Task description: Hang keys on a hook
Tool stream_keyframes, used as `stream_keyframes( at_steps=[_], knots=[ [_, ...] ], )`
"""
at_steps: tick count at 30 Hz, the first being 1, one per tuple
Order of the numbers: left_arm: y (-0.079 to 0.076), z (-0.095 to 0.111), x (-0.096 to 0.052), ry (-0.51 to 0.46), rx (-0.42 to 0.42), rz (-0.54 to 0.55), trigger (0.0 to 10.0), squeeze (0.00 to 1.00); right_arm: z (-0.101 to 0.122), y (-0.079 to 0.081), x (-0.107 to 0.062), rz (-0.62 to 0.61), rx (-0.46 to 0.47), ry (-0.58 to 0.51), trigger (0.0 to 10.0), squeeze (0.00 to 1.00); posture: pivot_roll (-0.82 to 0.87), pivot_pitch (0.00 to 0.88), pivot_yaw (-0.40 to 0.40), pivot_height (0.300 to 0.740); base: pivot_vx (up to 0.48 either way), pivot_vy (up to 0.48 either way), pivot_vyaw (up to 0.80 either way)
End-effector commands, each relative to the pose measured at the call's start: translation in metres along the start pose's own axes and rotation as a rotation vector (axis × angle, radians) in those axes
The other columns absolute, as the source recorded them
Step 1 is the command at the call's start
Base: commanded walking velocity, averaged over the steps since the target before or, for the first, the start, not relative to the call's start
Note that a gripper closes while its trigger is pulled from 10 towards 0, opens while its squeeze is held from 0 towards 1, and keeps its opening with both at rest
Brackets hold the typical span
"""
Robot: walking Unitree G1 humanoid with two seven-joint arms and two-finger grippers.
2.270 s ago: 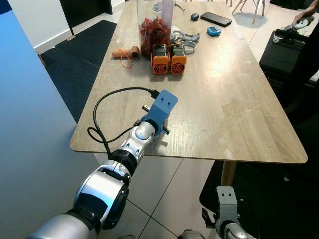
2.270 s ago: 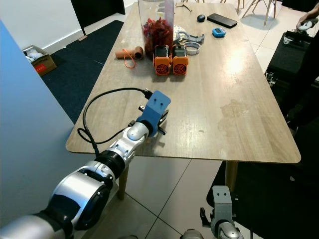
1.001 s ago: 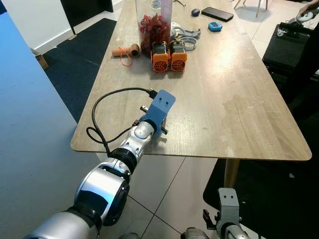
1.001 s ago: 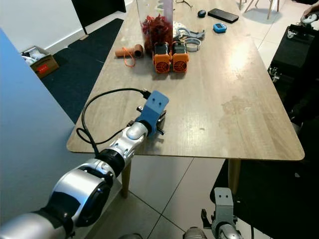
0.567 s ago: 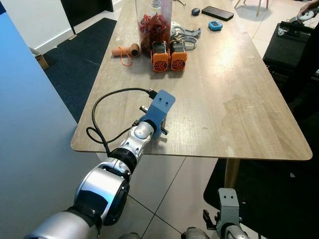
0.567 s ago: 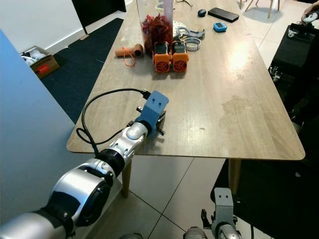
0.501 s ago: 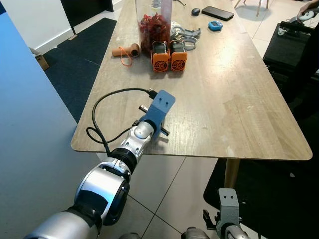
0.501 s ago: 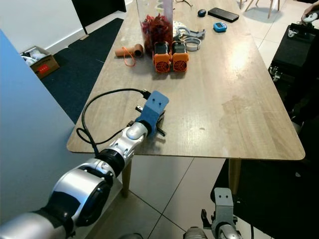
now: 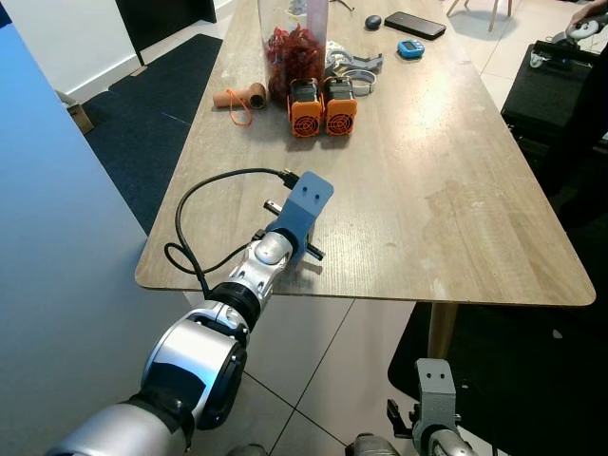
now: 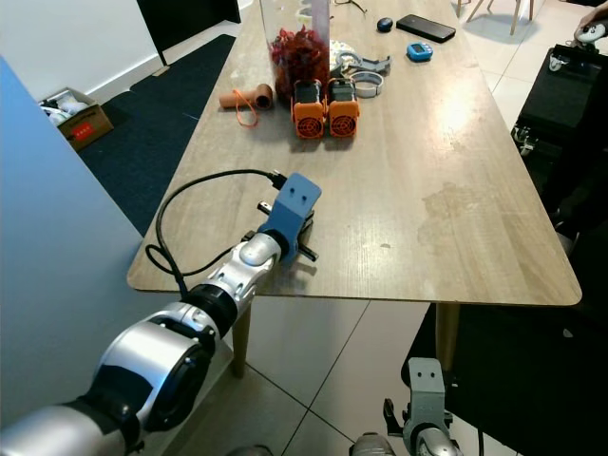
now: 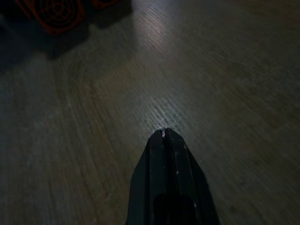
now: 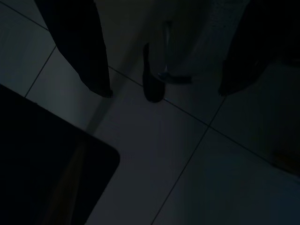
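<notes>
Nothing moved since earlier frames: left arm, table items hold position. Left gripper (image 11: 164,132) over table (image 9: 456,171) near front edge; fingers pressed together, nothing between them. Right gripper (image 12: 161,89) hangs idle below table over tiled floor (image 12: 197,168); fingers spread apart. Keys not identifiable. Two orange fans (image 9: 323,107), jar (image 9: 293,43), phone (image 9: 412,25) at far end, well apart from left gripper.

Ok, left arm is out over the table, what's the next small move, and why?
Probably ease the left gripper forward toward the two orange fans: its fingers are shut on nothing above bare table, and the clutter lies around and beyond them. I can't make out keys from here.
</notes>
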State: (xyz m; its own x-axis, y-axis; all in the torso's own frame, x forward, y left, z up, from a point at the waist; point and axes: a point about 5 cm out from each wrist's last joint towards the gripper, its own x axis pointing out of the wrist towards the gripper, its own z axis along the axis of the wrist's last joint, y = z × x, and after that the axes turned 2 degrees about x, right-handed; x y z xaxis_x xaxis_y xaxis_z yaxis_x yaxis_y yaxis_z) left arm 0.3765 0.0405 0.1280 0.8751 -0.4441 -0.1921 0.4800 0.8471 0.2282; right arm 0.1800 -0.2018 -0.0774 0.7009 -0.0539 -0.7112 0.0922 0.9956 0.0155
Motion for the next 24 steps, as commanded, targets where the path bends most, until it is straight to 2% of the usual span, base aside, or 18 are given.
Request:
stream_keyframes(
  at_steps=[1,2,6,9,18,24],
  knots=[
    [0.011,0.017,0.002,-0.055,-0.075,-0.008,0.0,0.00,-0.004,-0.001,-0.002,-0.012,0.018,0.004,10.0,0.00,0.01,0.129,0.059,0.740,0.000,0.000,0.00],
    [0.011,0.017,0.002,-0.055,-0.075,-0.008,0.0,0.00,-0.004,-0.001,-0.002,-0.012,0.018,0.004,10.0,0.00,0.01,0.129,0.059,0.740,0.000,0.000,0.00],
    [0.031,0.042,0.002,-0.155,-0.158,-0.013,0.0,0.00,-0.003,-0.002,-0.001,-0.014,0.014,0.002,10.0,0.00,0.01,0.126,0.052,0.740,0.000,0.000,0.00],
    [0.039,0.051,0.001,-0.196,-0.201,-0.018,0.0,0.00,0.000,-0.002,0.000,-0.012,0.013,-0.001,10.0,0.00,0.01,0.119,0.045,0.740,0.000,0.000,0.00],
    [0.049,0.057,-0.002,-0.244,-0.283,-0.052,0.0,0.00,0.004,-0.002,0.001,-0.008,0.009,-0.009,10.0,0.00,0.02,0.110,0.039,0.740,0.000,0.000,0.00],
    [0.053,0.055,-0.005,-0.254,-0.297,-0.095,0.0,0.00,0.007,-0.004,0.002,-0.009,0.003,-0.014,10.0,0.00,0.02,0.087,0.026,0.740,0.000,0.000,0.00]
  ],
)
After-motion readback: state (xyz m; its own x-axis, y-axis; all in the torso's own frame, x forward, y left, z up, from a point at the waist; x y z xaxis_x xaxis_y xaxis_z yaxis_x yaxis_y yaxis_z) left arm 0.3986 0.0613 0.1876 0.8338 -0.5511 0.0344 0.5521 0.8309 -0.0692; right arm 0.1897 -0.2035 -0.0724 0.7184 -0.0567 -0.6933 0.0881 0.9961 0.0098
